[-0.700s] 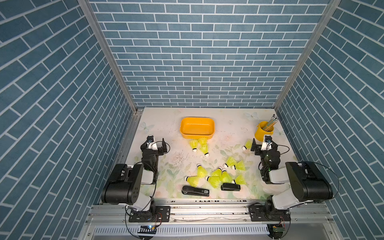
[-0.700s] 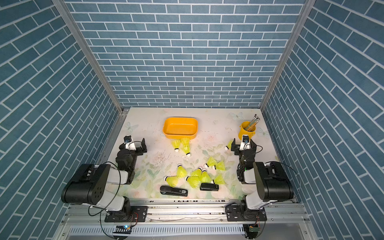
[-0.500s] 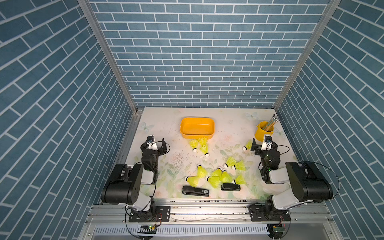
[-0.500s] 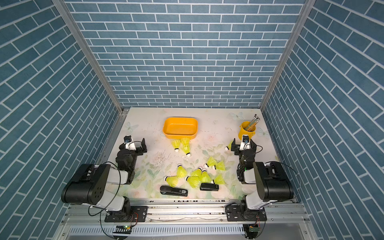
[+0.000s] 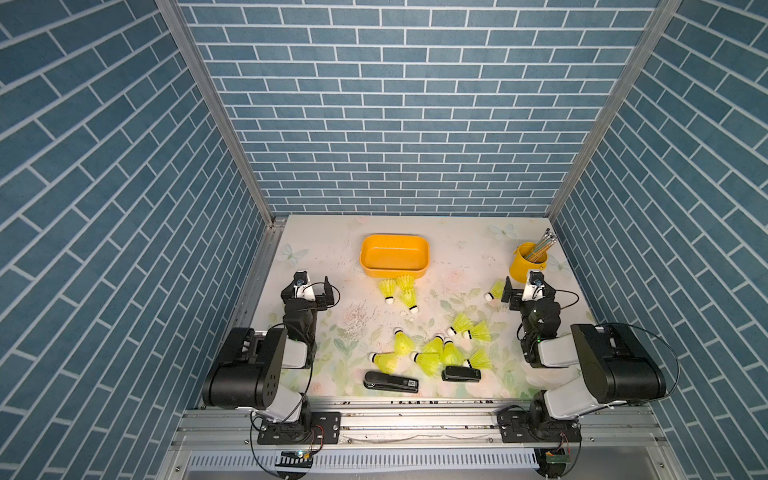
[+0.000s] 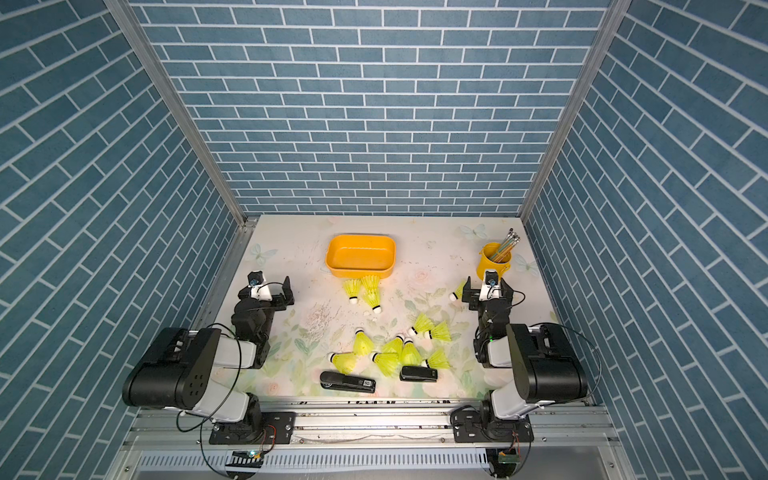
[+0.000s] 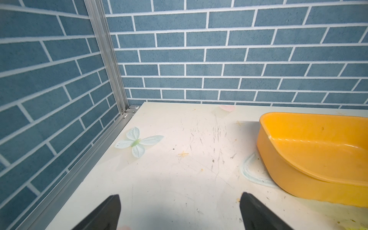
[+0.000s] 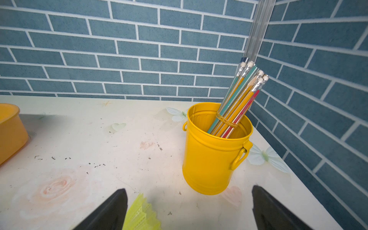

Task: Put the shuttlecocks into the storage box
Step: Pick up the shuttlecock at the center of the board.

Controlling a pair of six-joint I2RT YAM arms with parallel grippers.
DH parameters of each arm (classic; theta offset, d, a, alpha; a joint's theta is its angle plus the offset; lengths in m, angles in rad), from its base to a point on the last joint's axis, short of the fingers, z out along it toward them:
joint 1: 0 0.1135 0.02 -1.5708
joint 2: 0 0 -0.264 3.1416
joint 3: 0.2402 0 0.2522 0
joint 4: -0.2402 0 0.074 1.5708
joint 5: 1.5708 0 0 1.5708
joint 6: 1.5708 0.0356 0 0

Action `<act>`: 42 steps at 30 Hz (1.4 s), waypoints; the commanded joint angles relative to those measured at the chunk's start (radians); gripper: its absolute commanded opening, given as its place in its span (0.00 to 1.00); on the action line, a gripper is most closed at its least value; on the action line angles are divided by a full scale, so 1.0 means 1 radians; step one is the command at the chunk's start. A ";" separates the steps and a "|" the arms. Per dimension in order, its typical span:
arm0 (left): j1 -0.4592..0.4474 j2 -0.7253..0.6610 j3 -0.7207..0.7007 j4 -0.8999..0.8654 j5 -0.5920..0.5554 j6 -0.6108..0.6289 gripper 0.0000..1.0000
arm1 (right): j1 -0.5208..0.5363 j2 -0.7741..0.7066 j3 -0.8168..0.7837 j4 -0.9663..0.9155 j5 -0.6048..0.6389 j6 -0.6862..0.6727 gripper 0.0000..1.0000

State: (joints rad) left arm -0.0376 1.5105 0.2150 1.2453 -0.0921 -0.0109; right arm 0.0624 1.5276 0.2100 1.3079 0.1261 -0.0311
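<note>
Shuttlecocks (image 5: 403, 345) all lie on the worktop (image 5: 324, 249); the storage box (image 5: 394, 271) is empty, so nothing is done yet. Left tool (image 5: 314, 282) and right tool (image 5: 522, 284) stand wide, holding nothing.

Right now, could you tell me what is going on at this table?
The job is to move the shuttlecocks into the orange storage box, which holds none yet. About a dozen lie on the table: three just in front of the box, most clustered near two black staplers, and one close beside the right gripper. Both it and the left gripper are open and hold nothing.
</note>
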 commanded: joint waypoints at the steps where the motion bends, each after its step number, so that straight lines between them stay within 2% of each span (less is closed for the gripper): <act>1: -0.002 -0.005 0.010 0.008 -0.013 -0.001 1.00 | -0.003 0.003 -0.005 0.010 -0.008 0.011 1.00; 3: -0.015 -0.063 0.047 -0.104 -0.030 0.008 1.00 | -0.003 -0.025 -0.008 -0.009 -0.006 0.011 1.00; 4: -0.035 -0.119 0.102 -0.252 -0.078 0.005 0.99 | 0.003 -0.067 0.001 -0.060 0.010 0.005 1.00; 6: -0.053 -0.196 0.200 -0.450 -0.098 -0.021 0.99 | 0.025 -0.164 0.050 -0.227 0.063 -0.005 1.00; 9: -0.133 -0.293 0.277 -0.544 -0.157 0.018 1.00 | 0.048 -0.317 0.155 -0.433 0.096 0.033 1.00; 11: -0.182 -0.343 0.367 -0.641 -0.204 0.008 1.00 | 0.073 -0.412 0.249 -0.576 0.109 0.109 1.00; 12: -0.205 -0.357 0.431 -0.721 -0.241 -0.036 0.99 | 0.077 -0.444 0.320 -0.691 0.090 0.190 1.00; 13: -0.220 -0.352 0.515 -0.840 -0.266 -0.131 0.99 | 0.076 -0.455 0.400 -0.831 0.023 0.269 1.00; 15: -0.219 -0.302 0.695 -1.184 -0.292 -0.422 1.00 | 0.075 -0.443 0.483 -0.977 -0.047 0.414 1.00; 16: -0.212 -0.265 0.752 -1.290 -0.281 -0.525 1.00 | 0.067 -0.435 0.491 -1.035 -0.056 0.542 1.00; 17: -0.200 -0.234 0.775 -1.333 -0.218 -0.574 0.99 | 0.051 -0.426 0.486 -1.046 -0.124 0.582 1.00; 18: -0.169 -0.203 0.791 -1.346 -0.077 -0.583 0.99 | 0.041 -0.411 0.499 -1.073 -0.181 0.579 1.00; 19: -0.147 -0.172 0.798 -1.344 0.049 -0.592 0.99 | 0.047 -0.387 0.549 -1.174 -0.173 0.586 0.99; 20: -0.149 -0.152 0.804 -1.348 0.095 -0.598 1.00 | 0.064 -0.366 0.595 -1.271 -0.139 0.594 0.96; 23: -0.220 -0.140 0.796 -1.355 0.145 -0.598 0.99 | 0.140 -0.332 0.685 -1.488 0.014 0.618 0.89; 25: -0.264 -0.129 0.796 -1.356 0.185 -0.612 0.98 | 0.188 -0.329 0.700 -1.558 0.084 0.656 0.81; 28: -0.322 -0.102 0.811 -1.336 0.251 -0.617 0.97 | 0.239 -0.315 0.703 -1.622 0.161 0.753 0.78; 31: -0.395 -0.039 0.868 -1.336 0.300 -0.593 0.98 | 0.244 -0.271 0.677 -1.621 0.171 0.875 0.69; 36: -0.512 0.111 0.997 -1.372 0.347 -0.509 0.99 | 0.243 -0.126 0.716 -1.616 0.189 0.976 0.66; 42: -0.583 0.253 1.125 -1.414 0.376 -0.465 0.97 | 0.232 -0.014 0.726 -1.598 0.124 1.073 0.62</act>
State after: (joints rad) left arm -0.6022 1.7306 1.2942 -0.1234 0.2550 -0.5201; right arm 0.2981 1.4929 0.9081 -0.2703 0.2565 0.9482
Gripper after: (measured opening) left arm 0.971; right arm 0.624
